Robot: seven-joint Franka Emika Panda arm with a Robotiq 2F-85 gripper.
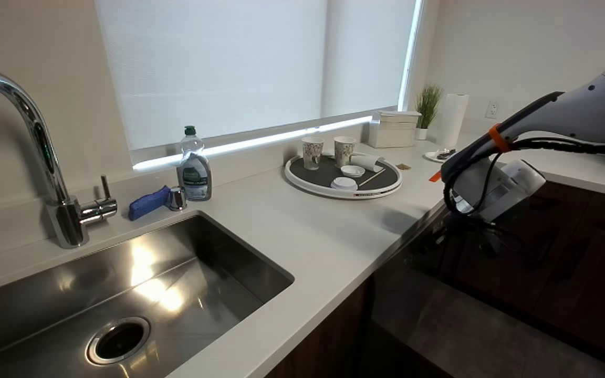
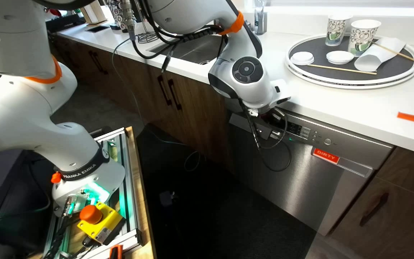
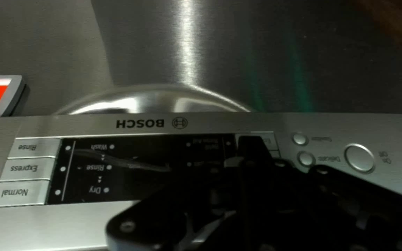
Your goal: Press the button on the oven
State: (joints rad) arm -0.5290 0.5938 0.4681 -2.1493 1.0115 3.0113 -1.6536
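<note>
Kitchen light comes through a shaded window (image 1: 244,68) above a long pale surface (image 1: 281,226) with dark wooden cabinets (image 2: 199,115) beneath. A white robot arm (image 2: 74,144), mounted low, arches over and bends its wrist down, seemingly to face the control panel (image 2: 354,147) tucked just under the surface's edge. That panel tops the task's appliance, a brushed-steel unit built in below; its Wash, Rinse and Dry labels mark it as a dishwasher (image 2: 300,183) rather than an oven. A steel sink (image 1: 192,299) is let into the surface, and further along lies a round tray (image 2: 352,85). Behind the sink's corner stands a soap bottle (image 1: 195,170), handy for washing up. Two paper cups (image 2: 363,37) stand upright on the tray, probably grouped there with their lids (image 2: 340,57) for tidiness. Black jaws, best seen in the wrist view, are clenched into one narrow tip with nothing visible between them, a sensible shape for poking. On the dishwasher's front, a red DIRTY sign (image 2: 326,155) presumably warns against unloading. Labels appear upside down in the wrist view, where the jaws' tip overlaps one end of a black display (image 3: 134,184). Small round buttons (image 3: 306,159) lie near that tip; which one is wanted, and whether the jaws touch anything, cannot be told.
</note>
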